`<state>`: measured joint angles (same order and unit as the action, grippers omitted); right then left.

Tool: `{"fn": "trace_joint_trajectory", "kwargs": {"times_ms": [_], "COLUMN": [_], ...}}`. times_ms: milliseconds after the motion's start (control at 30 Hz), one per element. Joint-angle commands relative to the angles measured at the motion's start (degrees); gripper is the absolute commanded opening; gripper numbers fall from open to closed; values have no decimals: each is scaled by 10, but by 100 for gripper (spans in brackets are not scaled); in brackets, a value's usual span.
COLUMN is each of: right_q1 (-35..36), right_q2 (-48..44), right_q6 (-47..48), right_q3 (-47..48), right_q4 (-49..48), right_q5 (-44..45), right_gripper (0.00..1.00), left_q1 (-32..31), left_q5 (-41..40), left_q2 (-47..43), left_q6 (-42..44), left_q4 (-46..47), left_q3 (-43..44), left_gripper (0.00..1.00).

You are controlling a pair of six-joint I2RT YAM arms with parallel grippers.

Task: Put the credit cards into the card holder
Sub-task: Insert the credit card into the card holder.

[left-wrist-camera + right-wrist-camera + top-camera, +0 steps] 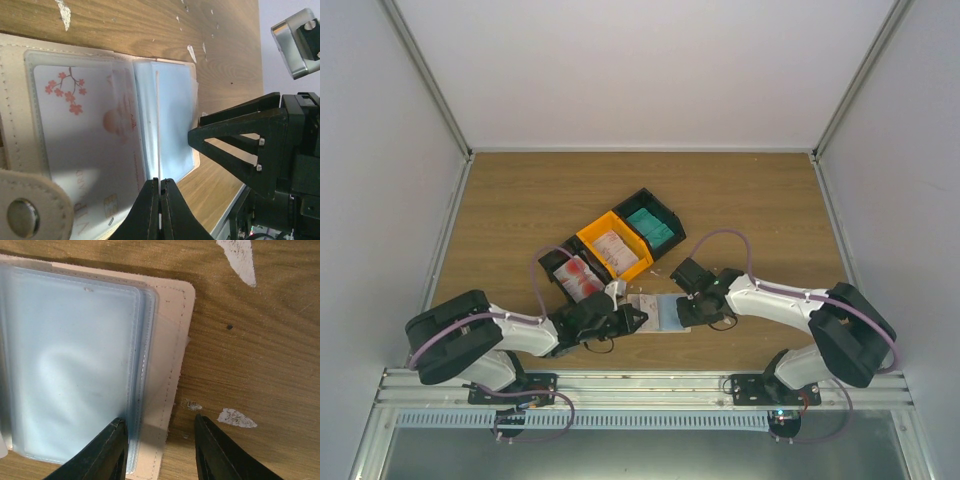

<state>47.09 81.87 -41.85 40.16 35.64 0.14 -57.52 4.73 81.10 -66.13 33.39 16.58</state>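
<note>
The card holder (658, 312) lies open on the table between both grippers, beige with pale blue-grey pockets (172, 120). One credit card (85, 135), pale with red blossoms, sits in its left pocket. My left gripper (160, 182) is shut on another credit card (158, 125), seen edge-on as a thin white line standing over the holder's middle fold. My right gripper (160, 432) is open and straddles the holder's right edge (172, 360), one finger over the blue pocket and the other over bare wood. More credit cards lie in the trays: red-blotched (580, 278), pale (616, 252), teal (653, 228).
Joined black and orange trays (596, 236) stand just behind the holder. Small white scraps (236, 417) dot the wood. The holder's snap tab (20, 215) sticks out at its left end. In the left wrist view, the right gripper (240, 145) sits close beside the holder.
</note>
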Motion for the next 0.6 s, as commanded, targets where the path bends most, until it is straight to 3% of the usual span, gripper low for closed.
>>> {"fn": "trace_joint_trajectory", "kwargs": {"times_ms": [0, 133, 567], "right_q1": [7, 7, 8], "right_q2": [15, 12, 12], "right_q6": [-3, -7, -12], "right_q3": [-4, -5, -11], "right_q4": [21, 20, 17], "right_q5": [16, 15, 13], "right_gripper": [37, 37, 38], "left_q1": [-3, -4, -4], "left_q5": [2, -1, 25], "left_q2": [16, 23, 73], "left_q6": [12, 9, -19], "left_q4": [51, 22, 69], "left_q3": [8, 23, 25], "left_gripper": [0, 0, 0]}}
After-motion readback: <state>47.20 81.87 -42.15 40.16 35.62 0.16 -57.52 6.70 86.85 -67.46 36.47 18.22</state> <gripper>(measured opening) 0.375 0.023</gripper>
